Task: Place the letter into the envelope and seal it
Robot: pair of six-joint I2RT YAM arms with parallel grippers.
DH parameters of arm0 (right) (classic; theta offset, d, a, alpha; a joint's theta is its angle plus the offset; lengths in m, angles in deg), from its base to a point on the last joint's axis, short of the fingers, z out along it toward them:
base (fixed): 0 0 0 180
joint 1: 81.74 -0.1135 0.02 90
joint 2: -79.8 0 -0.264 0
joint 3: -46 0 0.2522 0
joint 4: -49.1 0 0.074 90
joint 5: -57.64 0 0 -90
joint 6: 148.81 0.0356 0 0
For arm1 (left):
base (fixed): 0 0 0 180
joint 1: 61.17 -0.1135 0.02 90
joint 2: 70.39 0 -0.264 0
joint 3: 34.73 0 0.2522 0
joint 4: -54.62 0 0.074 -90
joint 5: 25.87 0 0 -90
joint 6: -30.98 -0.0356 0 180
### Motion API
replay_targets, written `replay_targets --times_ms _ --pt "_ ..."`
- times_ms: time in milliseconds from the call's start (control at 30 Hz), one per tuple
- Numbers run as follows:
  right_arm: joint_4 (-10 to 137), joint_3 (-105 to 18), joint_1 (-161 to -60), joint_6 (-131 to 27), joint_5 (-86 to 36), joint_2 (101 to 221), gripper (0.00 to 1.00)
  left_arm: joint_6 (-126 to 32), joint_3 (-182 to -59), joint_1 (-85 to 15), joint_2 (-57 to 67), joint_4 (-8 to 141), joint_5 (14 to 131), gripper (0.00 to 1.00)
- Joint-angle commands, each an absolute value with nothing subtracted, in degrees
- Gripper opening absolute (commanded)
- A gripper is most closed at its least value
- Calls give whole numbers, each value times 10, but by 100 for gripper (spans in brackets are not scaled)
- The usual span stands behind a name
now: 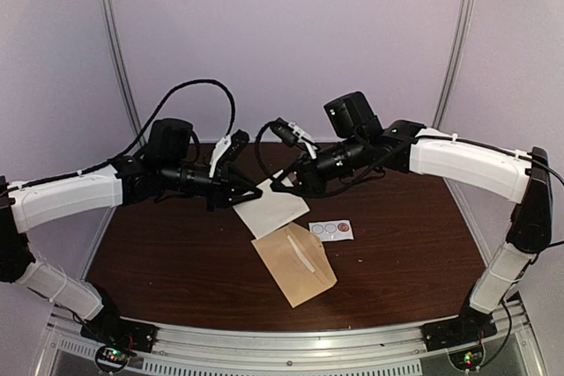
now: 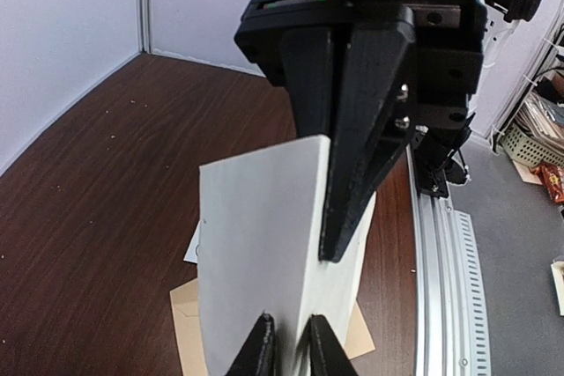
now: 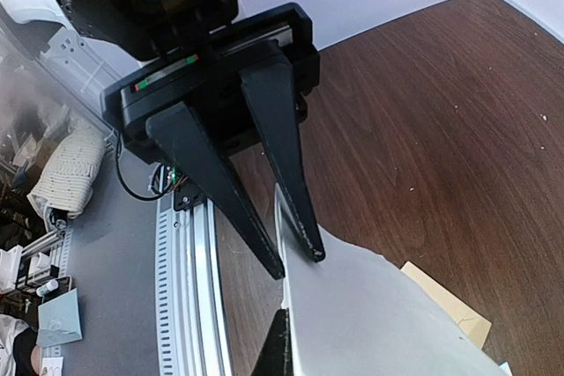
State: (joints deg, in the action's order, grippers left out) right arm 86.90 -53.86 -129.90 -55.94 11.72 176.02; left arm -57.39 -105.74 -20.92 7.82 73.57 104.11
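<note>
The letter (image 1: 271,209) hangs above the surface (image 1: 176,253). My left fingers (image 2: 261,350) stand either side of its far left corner, and my right fingers (image 2: 357,173) pinch its far edge just to the right. Below it and nearer to me, the envelope (image 1: 293,263) lies flat on the surface. The sticker card (image 1: 331,230) lies just beside the envelope, to the right and farther back.

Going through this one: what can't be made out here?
Top view: flap state of the envelope, print on the sticker card, too small.
Left wrist view: most of the envelope, behind the letter.
Right wrist view: right gripper fingers, mostly covered by the letter, cut by bottom edge.
</note>
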Motion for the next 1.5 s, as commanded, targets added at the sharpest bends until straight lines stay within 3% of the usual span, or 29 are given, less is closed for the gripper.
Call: replay_targets --times_ms 0,133,200,533,633,1100,1233,1333,1467 --pt "875 -557 -1302 -569 97 1765 0 -583 -1078 -206 80 736 1057 12" --pt "872 -557 -1302 -560 55 1758 0 -584 -1080 -206 82 737 1064 0" --pt "862 -550 -1301 -550 27 1746 9 -584 -1082 -206 78 741 1057 0" --pt "666 -385 -1261 -456 -51 1598 80 -535 -1026 -214 0 633 1014 0" --pt "630 -352 -1262 -448 5 1579 90 -533 -1027 -217 3 631 1042 0" --pt "773 -471 -1312 -553 65 1634 94 -556 -1064 -209 55 681 1136 0" --pt "807 -504 -1317 -571 92 1664 90 -561 -1071 -206 66 705 1148 0" --pt "833 -522 -1318 -580 113 1685 81 -562 -1073 -206 65 707 1149 0" --pt "875 -534 -1318 -605 142 1701 54 -566 -1075 -206 58 713 1137 0"
